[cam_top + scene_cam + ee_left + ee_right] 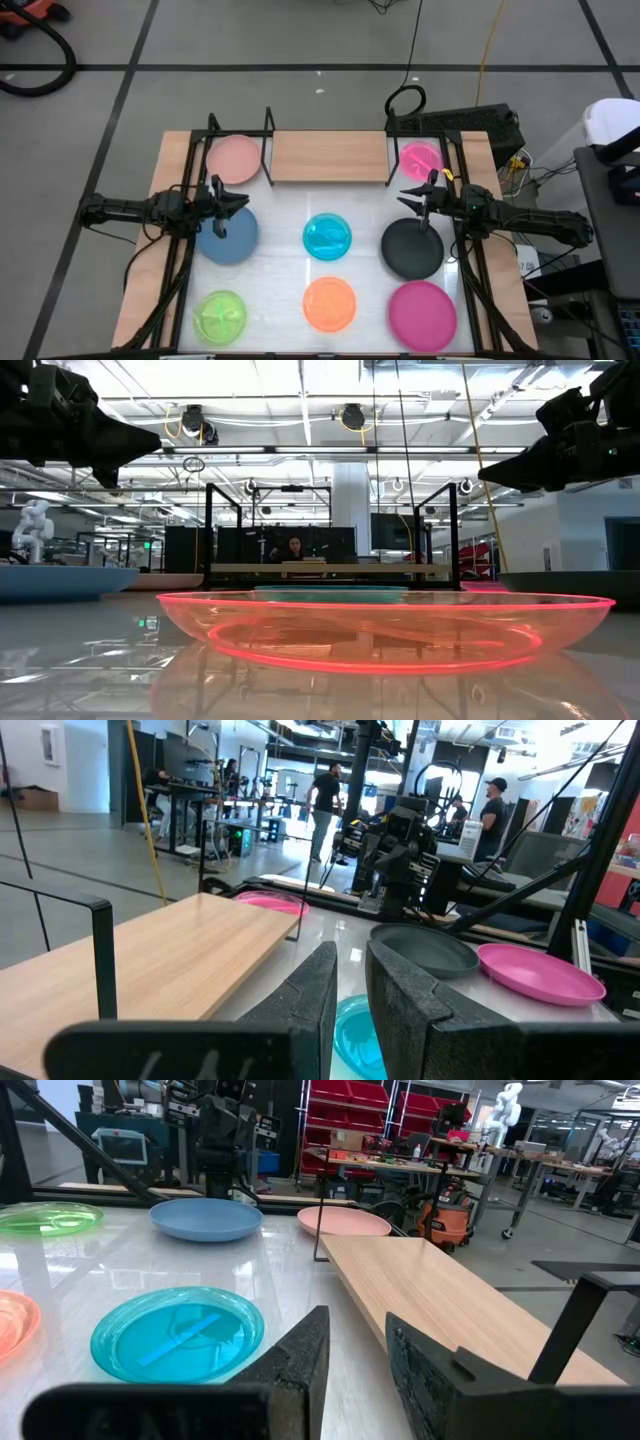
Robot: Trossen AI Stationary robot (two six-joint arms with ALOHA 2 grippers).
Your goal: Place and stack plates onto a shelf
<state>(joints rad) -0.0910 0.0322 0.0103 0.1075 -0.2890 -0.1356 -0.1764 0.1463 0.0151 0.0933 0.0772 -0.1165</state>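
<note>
The light-wood shelf stands at the table's far middle, with black uprights at its ends. A pale pink plate lies by its left end and a small magenta plate by its right end. On the white top lie blue, cyan, black, lime green, orange and large magenta plates. My left gripper hovers level over the blue plate's far edge, slightly open and empty. My right gripper hovers beyond the black plate, also slightly open and empty.
Black frame rails run along both sides of the table under the arms. Cables and a black box lie off the far right corner. People stand in the room beyond the table. Bare white top shows between the plates.
</note>
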